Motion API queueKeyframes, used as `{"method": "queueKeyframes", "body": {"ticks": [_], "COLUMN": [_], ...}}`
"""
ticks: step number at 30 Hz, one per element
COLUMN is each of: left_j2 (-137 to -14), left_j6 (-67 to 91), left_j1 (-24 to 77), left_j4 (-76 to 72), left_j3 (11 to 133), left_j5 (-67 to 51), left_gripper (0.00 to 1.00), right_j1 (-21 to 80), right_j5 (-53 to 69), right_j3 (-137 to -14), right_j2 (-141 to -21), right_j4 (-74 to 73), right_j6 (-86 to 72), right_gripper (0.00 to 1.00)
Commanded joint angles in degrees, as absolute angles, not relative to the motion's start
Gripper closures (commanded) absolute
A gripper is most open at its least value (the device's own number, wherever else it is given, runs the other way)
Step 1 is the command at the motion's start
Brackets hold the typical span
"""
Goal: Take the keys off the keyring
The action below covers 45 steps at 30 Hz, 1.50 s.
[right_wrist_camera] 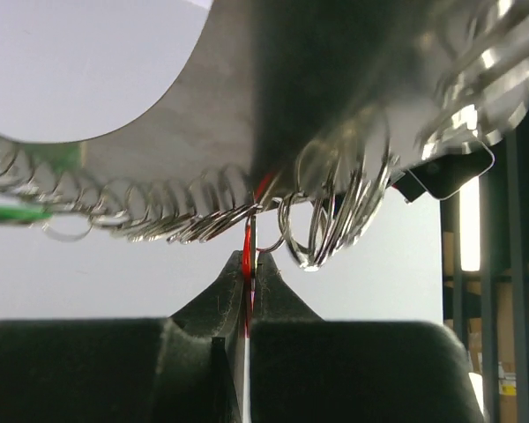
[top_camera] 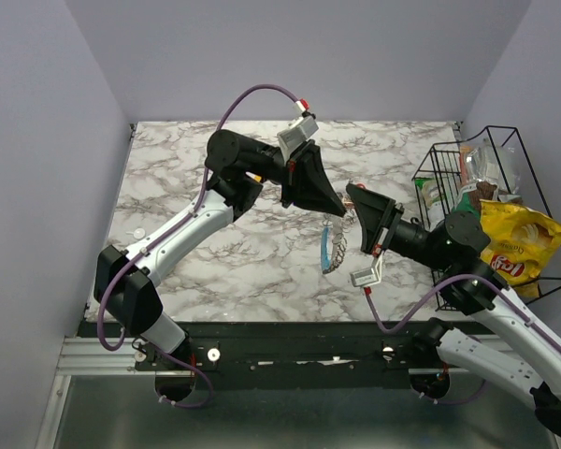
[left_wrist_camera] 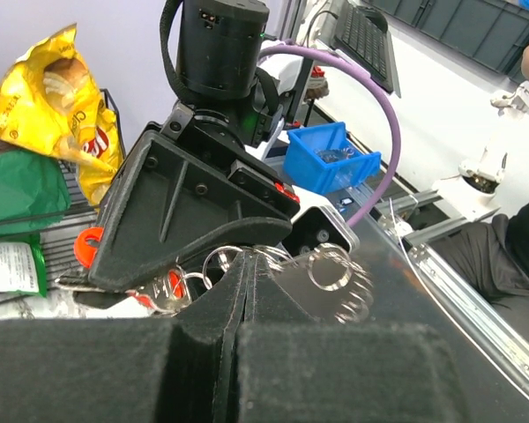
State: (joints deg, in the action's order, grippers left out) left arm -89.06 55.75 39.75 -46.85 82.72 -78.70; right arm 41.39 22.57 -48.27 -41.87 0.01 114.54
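On the left, our left claw (top_camera: 335, 206) is raised over the worktop (top_camera: 215, 267) with its jaws pressed flat together. From its wrist view the pads meet with no gap, and we judge that they pinch the top edge of the ring (top_camera: 334, 245). The ring hangs in the air between the two claws, clear of the worktop, showing a blue side and a grey side. A crowd of small split rings (right_wrist_camera: 203, 216) is strung down its grey side.

Just to the right, our right claw (top_camera: 352, 210) faces the left one, nearly tip to tip. Its jaws are narrow and nip a thin red key (right_wrist_camera: 246, 256) that hangs among the split rings. Further right stands a wire basket (top_camera: 505, 140) with a yellow crisp bag (top_camera: 519, 243).

As for progress, we see no key lying loose on the worktop, and the red key looks joined to the ring. So we judge the task barely begun: one key is gripped for pulling off, and the rest all remain to be freed
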Motion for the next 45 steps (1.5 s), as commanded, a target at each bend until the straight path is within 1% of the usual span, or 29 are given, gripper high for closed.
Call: {"method": "queueKeyframes", "body": {"ticks": [1,6,11,13,15,16,17,19,20,21,22,23,24,26,29,30,32,34,38,45], "left_j2": [-87.1,-86.5,-85.7,-85.4,-85.0,-84.5,-84.1,-83.1,-83.0,-83.1,-83.1,-83.3,-83.7,-83.8,-83.7,-83.6,-83.5,-83.4,-84.4,-88.6], "left_j6": [55.0,56.4,59.2,58.6,56.5,52.0,49.0,41.1,29.7,20.6,12.1,0.1,-3.3,-5.2,-10.9,-14.6,-17.3,-19.8,-21.4,-22.8], "left_j1": [40.3,37.4,35.2,35.1,35.1,35.0,35.0,34.6,34.5,34.5,34.7,35.4,35.7,35.8,35.9,35.9,36.0,36.0,36.6,36.7], "left_j4": [-46.8,-47.6,-51.3,-50.7,-46.7,-43.9,-36.3,-26.2,-11.0,-1.2,8.8,23.1,27.1,31.7,36.7,37.7,39.6,39.9,38.4,38.3], "left_j3": [81.7,81.9,82.4,83.1,83.4,83.6,83.8,85.2,86.5,90.7,93.2,95.4,98.0,98.7,98.5,97.9,97.1,96.0,96.1,100.9], "left_j5": [-75.2,-72.1,-71.2,-72.1,-73.0,-73.8,-74.4,-74.4,-73.8,-72.5,-68.5,-66.5,-65.3,-63.1,-62.0,-62.0,-62.0,-63.1,-63.0,-64.2], "left_gripper": [1.00,1.00,1.00,1.00,1.00,0.98,0.91,0.87,0.79,0.75,0.73,0.67,0.66,0.65,0.59,0.58,0.55,0.54,0.48,0.47], "right_j1": [42.7,44.3,44.8,44.8,44.8,44.8,44.8,44.8,44.8,44.9,44.8,44.8,44.8,44.7,44.8,44.8,44.8,44.8,44.8,44.8], "right_j5": [20.6,19.7,17.9,16.4,14.8,14.3,14.2,13.6,13.4,12.8,12.5,12.2,11.7,11.3,11.5,11.6,11.8,12.0,12.7,13.2], "right_j3": [-45.2,-42.5,-39.5,-39.1,-39.2,-39.3,-39.4,-39.8,-39.9,-40.0,-39.9,-40.1,-40.0,-40.1,-40.4,-40.4,-40.6,-40.6,-40.8,-41.1], "right_j2": [-44.6,-44.2,-41.8,-41.7,-41.4,-41.4,-41.0,-40.8,-40.6,-40.5,-40.4,-40.4,-40.3,-40.2,-40.2,-40.3,-40.1,-39.9,-39.5,-39.2], "right_j4": [4.2,6.9,5.4,6.1,7.0,7.7,7.7,7.4,7.4,7.3,7.2,7.2,7.2,7.1,7.4,7.6,7.9,8.0,7.6,7.3], "right_j6": [152.7,153.9,153.5,152.3,150.6,150.2,149.6,149.2,148.8,148.6,148.4,147.8,147.4,146.9,146.3,145.9,144.9,144.3,143.7,142.6], "right_gripper": [0.99,0.99,0.99,0.99,0.99,0.99,0.99,0.99,0.99,0.99,0.99,0.99,0.99,0.99,0.99,0.99,0.99,0.99,0.99,0.99]}}
